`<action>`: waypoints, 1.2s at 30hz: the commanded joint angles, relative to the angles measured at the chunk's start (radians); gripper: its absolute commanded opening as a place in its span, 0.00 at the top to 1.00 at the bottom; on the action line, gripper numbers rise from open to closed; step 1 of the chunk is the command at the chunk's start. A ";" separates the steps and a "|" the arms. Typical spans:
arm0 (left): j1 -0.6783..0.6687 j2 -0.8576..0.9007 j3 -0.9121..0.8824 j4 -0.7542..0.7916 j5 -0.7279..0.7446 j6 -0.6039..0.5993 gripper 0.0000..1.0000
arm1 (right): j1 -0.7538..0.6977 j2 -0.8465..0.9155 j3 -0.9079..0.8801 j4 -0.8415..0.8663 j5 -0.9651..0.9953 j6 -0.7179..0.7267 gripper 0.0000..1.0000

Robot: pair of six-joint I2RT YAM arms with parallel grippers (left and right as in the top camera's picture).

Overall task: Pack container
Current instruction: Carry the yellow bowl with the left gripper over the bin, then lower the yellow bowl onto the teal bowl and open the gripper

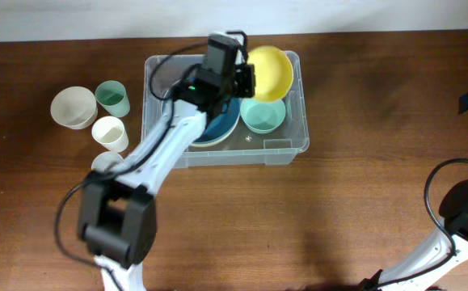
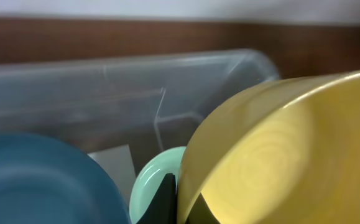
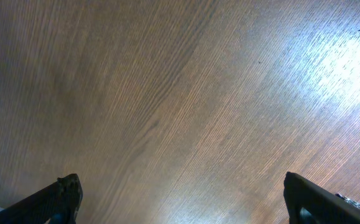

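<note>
The left gripper [image 2: 180,206] is pinched on the rim of the yellow bowl [image 2: 279,149]. One dark finger [image 2: 167,198] lies against the outside wall, and only a sliver of the other shows inside. The bowl is smooth and glossy, with faint rings in its hollow. From above it stands tilted over the far right corner of the container [image 1: 295,144], with the gripper [image 1: 244,78] at its left edge. I can't tell whether its lower rim touches anything.

The container is clear plastic, rectangular with rounded corners and a rimmed edge. It sits on the far middle of the table [image 1: 339,210]. Inside it a round mint bowl [image 1: 263,115] lies on the right. A blue bowl [image 1: 217,127] lies on the left, more than half covered by the arm. In the wrist view everything is soft and blurred, and a white label [image 2: 114,165] shows on the base between the blue and mint bowls.

Left of the container stand a wide cream cup [image 1: 73,107], a green cup [image 1: 113,98] and a white cup [image 1: 110,133]. All three are plain and tapered. A fourth cup [image 1: 103,162] peeks out from under the arm.

The right gripper [image 3: 192,200] hangs over bare wood grain with its jaws spread wide. Only the two black tips show, at the lower corners of its view. From above, the right arm [image 1: 460,222] is cut off by the near right corner of the frame.
</note>
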 commanded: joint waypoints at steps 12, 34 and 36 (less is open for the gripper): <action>0.002 0.120 0.008 0.031 -0.013 0.023 0.99 | -0.002 -0.019 -0.005 0.000 0.016 -0.006 0.01; 0.002 0.168 0.008 -0.033 0.007 0.023 0.95 | -0.002 -0.019 -0.005 0.000 0.016 -0.007 0.01; 0.002 0.168 0.008 -0.032 0.007 0.023 0.92 | -0.002 -0.019 -0.005 0.000 0.016 -0.006 0.01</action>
